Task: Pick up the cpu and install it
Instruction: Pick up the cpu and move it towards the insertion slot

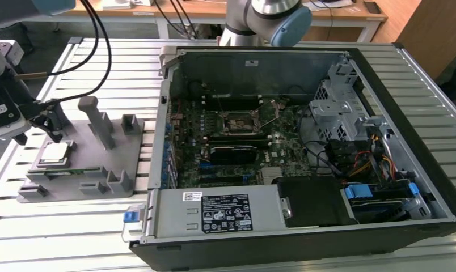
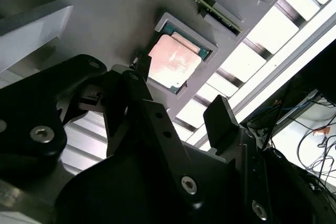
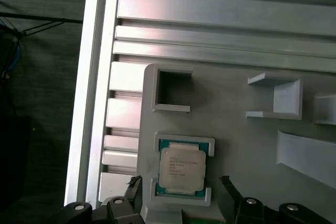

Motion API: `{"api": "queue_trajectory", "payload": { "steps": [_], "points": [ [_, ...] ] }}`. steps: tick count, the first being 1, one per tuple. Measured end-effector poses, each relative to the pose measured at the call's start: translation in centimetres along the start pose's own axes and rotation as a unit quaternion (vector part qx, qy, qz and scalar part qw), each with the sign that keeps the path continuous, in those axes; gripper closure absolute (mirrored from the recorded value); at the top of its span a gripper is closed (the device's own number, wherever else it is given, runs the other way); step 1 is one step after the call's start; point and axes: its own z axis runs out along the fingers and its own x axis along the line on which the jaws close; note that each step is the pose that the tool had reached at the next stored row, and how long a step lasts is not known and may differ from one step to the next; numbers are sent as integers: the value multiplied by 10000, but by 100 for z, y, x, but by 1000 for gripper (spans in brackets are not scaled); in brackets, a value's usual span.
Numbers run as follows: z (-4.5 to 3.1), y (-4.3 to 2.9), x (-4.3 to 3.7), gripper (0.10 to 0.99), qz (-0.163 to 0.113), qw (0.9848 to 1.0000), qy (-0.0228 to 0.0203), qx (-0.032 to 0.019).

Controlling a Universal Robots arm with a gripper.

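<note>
Grey fixture (image 3: 236, 145) holds the cpu (image 3: 181, 169) flat, metal top up, beneath the spread pincer (image 3: 179, 183)

Light was bright and even; in the second wrist view the tabletop (image 2: 262, 32) blew out white, the cpu (image 2: 174, 62) glared pinkish.

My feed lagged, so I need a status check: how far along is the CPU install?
Done: nothing yet; the cpu lies in its recess on the grey fixture. In hand: the gripper is open over it, a finger at either side, not gripping. Left: pickup and install; the motherboard socket in the computer case looks empty.
</note>
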Motion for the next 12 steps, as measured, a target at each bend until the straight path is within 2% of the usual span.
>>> {"api": "queue_trajectory", "payload": {
  "steps": [8, 12],
  "points": [
    [130, -5, -2, 408, 38, 10000, -2, -2],
    [176, -7, -2, 408, 40, 10000, -7, -49]
  ]
}}
